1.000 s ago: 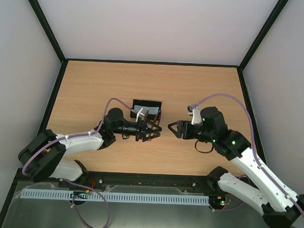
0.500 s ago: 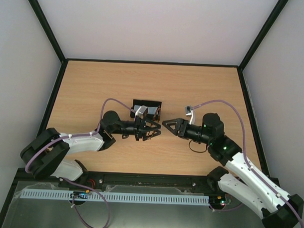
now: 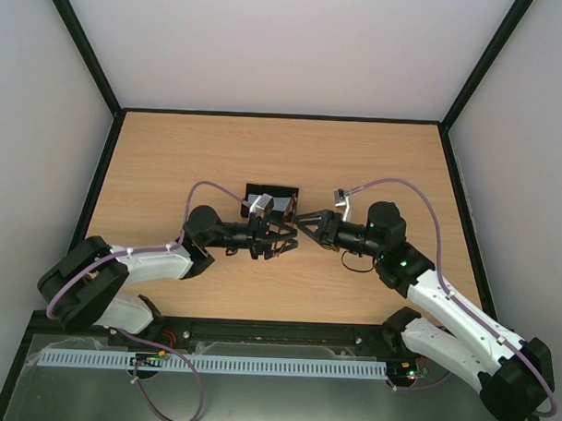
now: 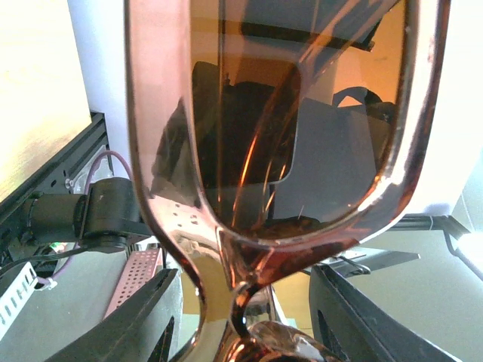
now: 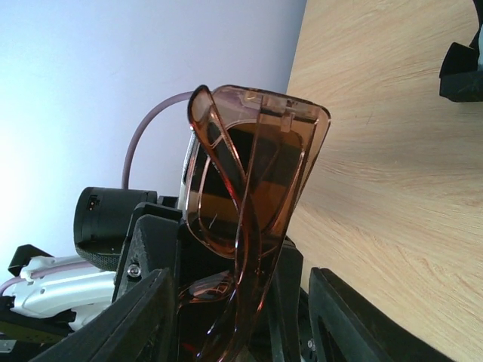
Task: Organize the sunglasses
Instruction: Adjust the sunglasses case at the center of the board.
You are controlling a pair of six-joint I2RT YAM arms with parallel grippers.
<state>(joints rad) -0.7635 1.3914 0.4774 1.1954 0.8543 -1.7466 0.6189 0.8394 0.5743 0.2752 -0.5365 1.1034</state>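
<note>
**Left hand (image 3: 280,240) holding the sunglasses (image 5: 253,181) above the counter (image 3: 172,160), with the right hand (image 3: 302,220) drawn up beside it.**

Compared with a second ago, the right hand has travelled leftward across the counter and now sits just beside the left hand at mid-counter. Its fingers (image 5: 139,320) stand well apart on either side of the folded reddish-brown frame, without touching it. The left hand has shifted slightly toward its own side and stays clamped on one end of the frame, keeping the lenses raised clear of the wood. The black case (image 3: 270,193) lies on the counter just behind both hands. Whether anything lies in it cannot be told.
</note>
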